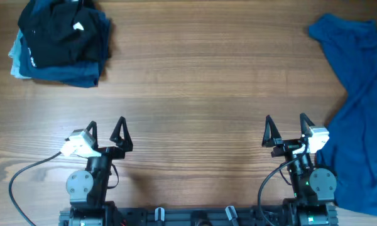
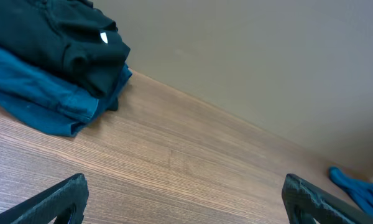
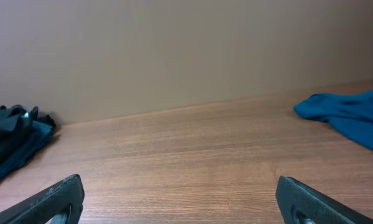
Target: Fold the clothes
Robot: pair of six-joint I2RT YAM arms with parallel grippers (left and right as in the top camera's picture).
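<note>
The clothes (image 1: 363,107), a plain mid-blue garment, lie rumpled along the table's right edge, running from the far right corner down past my right arm. In the right wrist view the clothes (image 3: 351,115) show at the right; in the left wrist view only a corner of the clothes (image 2: 360,186) peeks in. My left gripper (image 1: 105,127) stands open near the front left with bare wood between its fingers. Open too is my right gripper (image 1: 288,123), just left of the garment and apart from it.
A stack of folded garments (image 1: 60,41), black on top of navy and light blue, sits at the far left corner. The same stack (image 2: 50,56) fills the upper left of the left wrist view. Bare wooden table (image 1: 195,75) stretches between pile and garment.
</note>
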